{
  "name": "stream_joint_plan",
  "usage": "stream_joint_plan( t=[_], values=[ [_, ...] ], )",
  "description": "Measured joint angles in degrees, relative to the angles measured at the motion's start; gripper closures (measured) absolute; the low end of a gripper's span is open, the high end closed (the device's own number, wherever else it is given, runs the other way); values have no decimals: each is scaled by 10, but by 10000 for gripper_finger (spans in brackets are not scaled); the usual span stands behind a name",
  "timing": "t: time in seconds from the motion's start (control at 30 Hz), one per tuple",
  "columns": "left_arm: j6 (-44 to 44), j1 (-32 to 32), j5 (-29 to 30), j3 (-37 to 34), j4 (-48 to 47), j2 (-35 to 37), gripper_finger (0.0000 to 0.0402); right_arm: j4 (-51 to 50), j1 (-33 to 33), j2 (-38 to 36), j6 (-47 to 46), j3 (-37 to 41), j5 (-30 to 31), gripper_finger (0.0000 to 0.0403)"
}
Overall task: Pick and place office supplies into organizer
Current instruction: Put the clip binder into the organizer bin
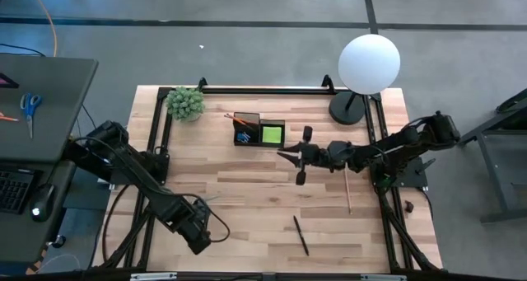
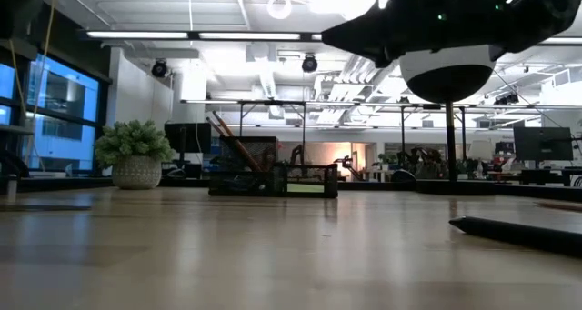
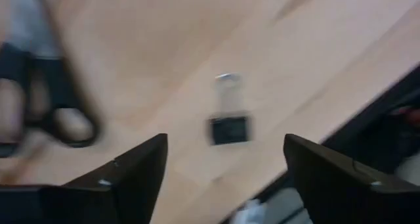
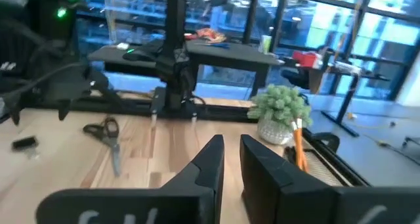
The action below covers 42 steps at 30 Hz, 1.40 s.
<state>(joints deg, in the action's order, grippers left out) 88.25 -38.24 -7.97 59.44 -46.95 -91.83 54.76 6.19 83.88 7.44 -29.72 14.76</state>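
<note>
My left gripper (image 3: pixel 225 148) hangs open near the table's front left (image 1: pixel 198 234), pointing down. A small black binder clip (image 3: pixel 230 119) lies flat on the wood between its two fingers, touching neither. The black-handled scissors (image 3: pixel 56 112) lie on the table close beside it. My right gripper (image 1: pixel 285 156) is held level over the middle of the table, just in front of the black organizer (image 1: pixel 258 131), and is shut with nothing between its fingers (image 4: pixel 230 155). The organizer holds a lime-green sticky-note pad (image 1: pixel 272 134) and an orange pencil (image 4: pixel 298 145).
A black pen (image 1: pixel 300 236) lies near the front edge and a wooden pencil (image 1: pixel 347 190) lies under the right arm. A small green plant (image 1: pixel 185 102) stands at the back left. A white globe lamp (image 1: pixel 369 63) stands at the back right on its round base (image 1: pixel 347 108).
</note>
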Motion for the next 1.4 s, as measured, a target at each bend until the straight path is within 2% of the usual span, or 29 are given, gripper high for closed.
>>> stream_joint_plan(
  t=[0.13,0.3,0.43,0.7,1.07,1.4],
  values=[
    [42,-9,29,0,54,0,83,-10,-4,0,7,0,-10,361],
    [63,-32,76,0,40,-12,80,-14,-9,0,29,0,-10,359],
    [85,-53,69,0,43,-39,93,-14,-10,0,21,0,-10,361],
    [96,-81,14,0,80,-100,129,-31,-1,0,-15,-1,-19,358],
    [65,-79,52,-1,82,-104,160,-53,29,0,-39,-1,-12,354],
    [65,-79,53,-14,82,-106,166,-62,30,0,-40,-1,-1,353]
  ],
)
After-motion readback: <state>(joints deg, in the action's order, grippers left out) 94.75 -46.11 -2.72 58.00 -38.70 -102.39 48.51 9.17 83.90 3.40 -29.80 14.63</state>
